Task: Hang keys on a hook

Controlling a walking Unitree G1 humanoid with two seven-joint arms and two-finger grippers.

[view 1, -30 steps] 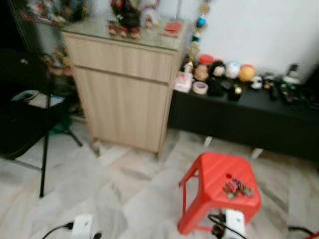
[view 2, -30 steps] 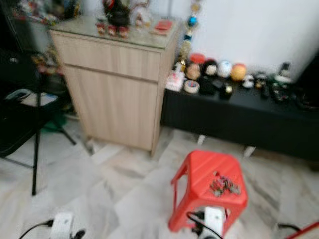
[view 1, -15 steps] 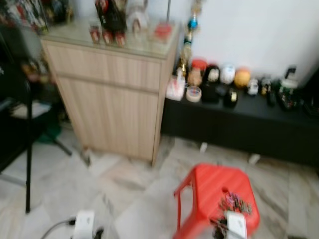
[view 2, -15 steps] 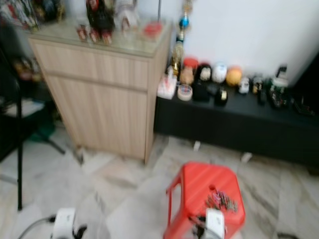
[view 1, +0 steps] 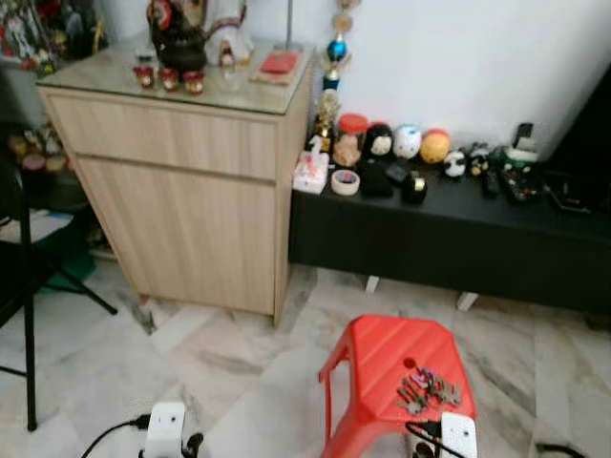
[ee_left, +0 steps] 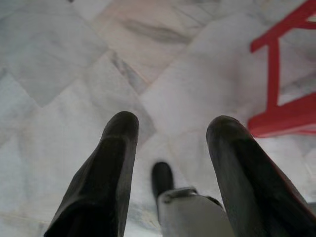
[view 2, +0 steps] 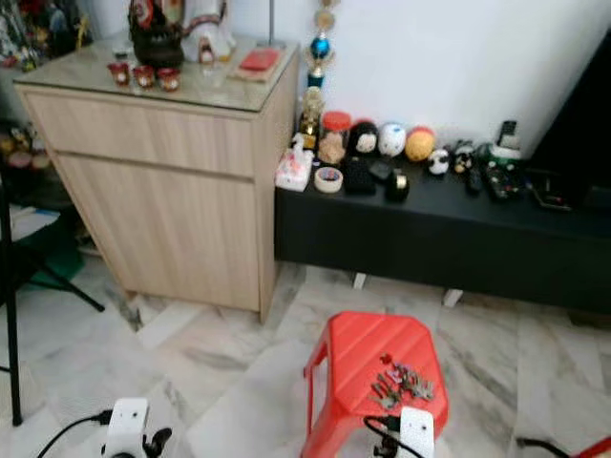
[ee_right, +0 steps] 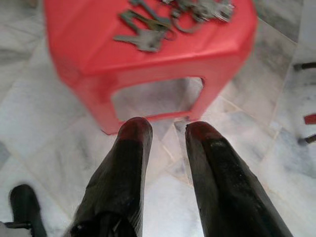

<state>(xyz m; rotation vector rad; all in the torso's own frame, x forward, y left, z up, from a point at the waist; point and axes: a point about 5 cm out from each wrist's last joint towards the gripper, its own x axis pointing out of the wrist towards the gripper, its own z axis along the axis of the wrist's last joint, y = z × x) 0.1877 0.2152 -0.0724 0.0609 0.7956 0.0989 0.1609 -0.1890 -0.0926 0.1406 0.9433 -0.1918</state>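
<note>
A bunch of keys (view 1: 427,389) lies on top of a red plastic stool (view 1: 380,355) on the marble floor, at the lower right of the eye views. My right gripper (ee_right: 168,129) hangs open, low in front of the stool (ee_right: 98,54), with the keys (ee_right: 163,19) beyond its fingertips and nothing between them. My left gripper (ee_left: 174,123) is open over bare floor, a red stool leg (ee_left: 273,74) off to one side. The white wrists of both arms (view 1: 164,427) (view 1: 456,434) show at the lower edge of the eye views.
A light wooden cabinet (view 1: 181,181) with figurines on top stands at the back left. Beside it a low black bench (view 1: 449,234) carries several small ornaments against a white wall. Black chair legs (view 1: 29,324) stand at far left.
The camera has moved: the whole scene has slid leftward in the picture and the blur has gone. Keys and stool lie as before.
</note>
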